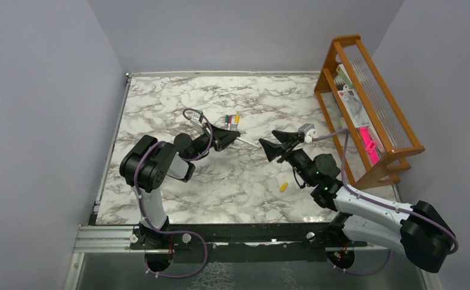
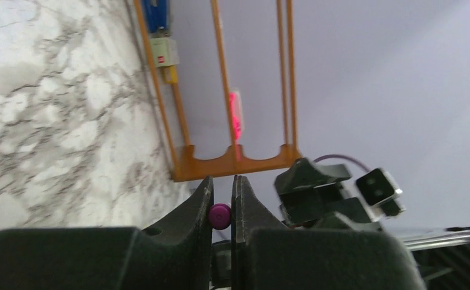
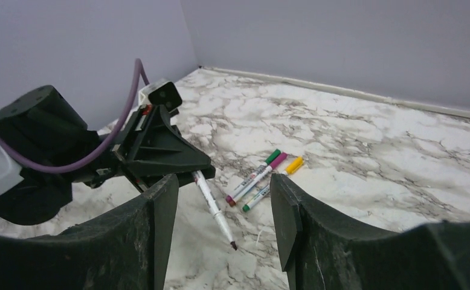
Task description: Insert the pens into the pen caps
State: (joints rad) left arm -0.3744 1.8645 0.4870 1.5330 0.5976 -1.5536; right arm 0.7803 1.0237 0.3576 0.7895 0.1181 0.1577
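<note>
My left gripper (image 1: 234,136) is shut on a thin white pen (image 1: 248,142), held above the table with its bare dark tip pointing right. The left wrist view shows the pen's magenta rear end (image 2: 220,215) between the closed fingers. My right gripper (image 1: 267,139) is open and empty, facing that tip from just to the right. In the right wrist view the pen (image 3: 213,207) points down between my open fingers (image 3: 160,211). Three pens (image 3: 261,178) with green, magenta and yellow caps on lie together behind. A loose yellow-orange cap (image 1: 284,186) lies on the table near the right arm.
A wooden rack (image 1: 365,103) holding cards and a pink item stands along the right wall; it also shows in the left wrist view (image 2: 232,163). The group of capped pens (image 1: 231,119) lies just behind the left gripper. Grey walls enclose the marble table (image 1: 178,187).
</note>
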